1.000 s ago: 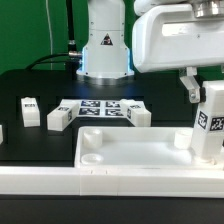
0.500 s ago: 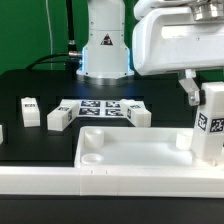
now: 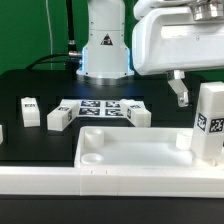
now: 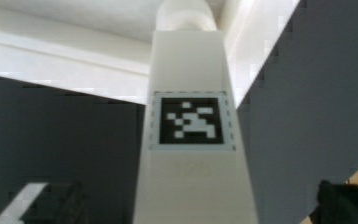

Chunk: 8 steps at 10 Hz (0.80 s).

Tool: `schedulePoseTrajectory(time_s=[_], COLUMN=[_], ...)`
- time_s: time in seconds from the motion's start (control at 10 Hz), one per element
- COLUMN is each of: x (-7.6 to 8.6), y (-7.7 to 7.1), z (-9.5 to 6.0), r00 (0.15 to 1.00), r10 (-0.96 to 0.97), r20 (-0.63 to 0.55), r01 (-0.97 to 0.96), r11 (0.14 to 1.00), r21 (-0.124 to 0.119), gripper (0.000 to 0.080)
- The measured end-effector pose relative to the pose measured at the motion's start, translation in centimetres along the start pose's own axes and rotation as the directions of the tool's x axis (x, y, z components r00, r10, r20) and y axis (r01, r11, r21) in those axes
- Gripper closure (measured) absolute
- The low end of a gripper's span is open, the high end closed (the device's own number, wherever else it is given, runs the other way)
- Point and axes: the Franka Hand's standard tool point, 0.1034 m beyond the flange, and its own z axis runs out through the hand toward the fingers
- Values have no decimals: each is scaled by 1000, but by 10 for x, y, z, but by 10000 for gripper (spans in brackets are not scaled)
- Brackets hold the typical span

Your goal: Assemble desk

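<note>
The white desk slab point(image 3: 130, 150) lies flat at the front with its raised rim and round corner sockets up. One square white leg point(image 3: 211, 122) with a tag stands upright in the socket at the exterior view's right. My gripper point(image 3: 195, 85) is open, level with the leg's top; one finger point(image 3: 180, 88) hangs clear of the leg. In the wrist view the leg point(image 4: 194, 150) fills the middle between my gripper's point(image 4: 190, 208) spread fingers, with a gap on each side. Three loose legs point(image 3: 30, 110), point(image 3: 58, 118), point(image 3: 140, 115) lie behind the slab.
The marker board point(image 3: 100, 108) lies flat between the loose legs, in front of the robot base point(image 3: 105, 50). A long white rail point(image 3: 100, 185) runs along the front edge. A small white piece point(image 3: 2, 131) shows at the exterior view's left edge.
The finger that was against the standing leg has moved away from it toward the exterior view's left. The leg stays upright in its socket.
</note>
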Motion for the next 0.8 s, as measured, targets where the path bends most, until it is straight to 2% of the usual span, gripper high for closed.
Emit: schedulePoseTrajectory(time_s=[0.3,0.7,0.8], x=[10,6,-1], y=[6,5,8], z=[-18,-13,-6], r00=[1000,999,997], r10=[-3,-4,-2], r20=[27,50,81], r01=[3,4,2], r11=[1000,1000,1000], r21=[2,7,8], gripper=[150,150,150])
